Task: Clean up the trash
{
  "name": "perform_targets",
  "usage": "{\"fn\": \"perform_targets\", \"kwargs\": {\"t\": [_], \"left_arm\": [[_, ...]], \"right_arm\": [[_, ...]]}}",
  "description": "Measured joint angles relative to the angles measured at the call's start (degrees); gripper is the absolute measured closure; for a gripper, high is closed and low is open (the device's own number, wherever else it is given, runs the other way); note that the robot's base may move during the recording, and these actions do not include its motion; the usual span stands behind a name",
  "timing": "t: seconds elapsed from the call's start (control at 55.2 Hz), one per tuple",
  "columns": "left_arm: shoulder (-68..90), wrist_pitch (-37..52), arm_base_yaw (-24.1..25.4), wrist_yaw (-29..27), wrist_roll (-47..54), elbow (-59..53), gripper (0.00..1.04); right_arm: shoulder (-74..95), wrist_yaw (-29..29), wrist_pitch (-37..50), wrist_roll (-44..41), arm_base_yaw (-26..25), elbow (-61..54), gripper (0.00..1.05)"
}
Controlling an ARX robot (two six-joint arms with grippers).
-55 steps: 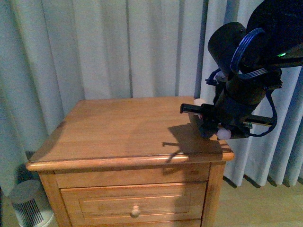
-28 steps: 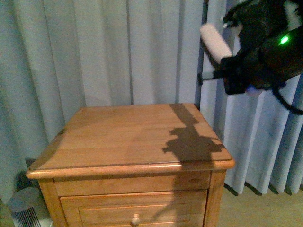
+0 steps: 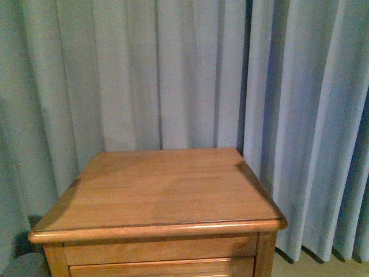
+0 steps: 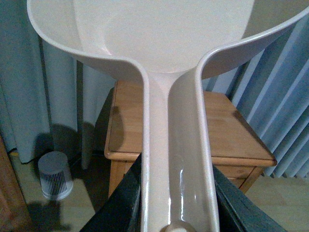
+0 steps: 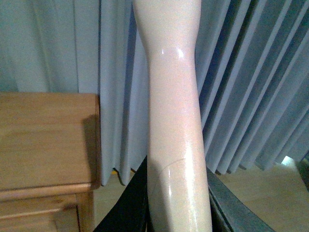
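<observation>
The left pincer [image 4: 176, 195] is clamped on the handle of the pinkish dustpan [image 4: 164, 43]. Its dark fingers [image 4: 123, 208] press the handle from both sides, and the scoop spreads wide just beyond them, its hollow turned to the camera. What shows of the hollow is smooth. The right pincer [image 5: 177, 205] is closed the same way around a pinkish handle [image 5: 174, 96], which runs straight away from the wrist and out of the picture. Where the trash lies I cannot tell; no view shows it.

A second ago the right arm hung over the right front corner of the desk [image 3: 167, 184]. Half a second ago it was lifted high at the right, throwing a shadow on the wood. Now neither arm shows in the front view, and a shadow still lies along the right edge of the top. The desk also sits lower in that view, with the drawer knob cut off.

The desk's front edge is a rounded lip overhanging the drawer. Bare floor [image 5: 251, 188] lies beside the desk, and a small ribbed grey canister [image 4: 54, 174] stands on it at the desk's other side. The grey-blue curtains [image 3: 173, 75] hang close behind the desk and down past its right edge
</observation>
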Motion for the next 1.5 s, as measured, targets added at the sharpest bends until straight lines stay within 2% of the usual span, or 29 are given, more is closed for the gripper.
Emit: {"fn": "perform_targets", "kwargs": {"t": [0.253,0.652,1.176,1.502], "left_arm": [[0.00,0.00,0.00,0.00,0.00,0.00,0.77],[0.00,0.00,0.00,0.00,0.00,0.00,0.77],[0.00,0.00,0.00,0.68,0.02,0.00,0.77],[-0.26,0.00,0.11,-0.26,-0.17,-0.04,0.78]], "right_arm": [[-6.84,0.81,-2.03,0.63,0.35,-3.98,0.85],[-6.97,1.86,-0.26,0.52,2.23,-4.13,0.85],[-7.06,3.65,-1.01,0.96,2.32,-4.13,0.85],[-6.93,2.75,-1.07,1.09,2.56,-4.17,0.85]]}}
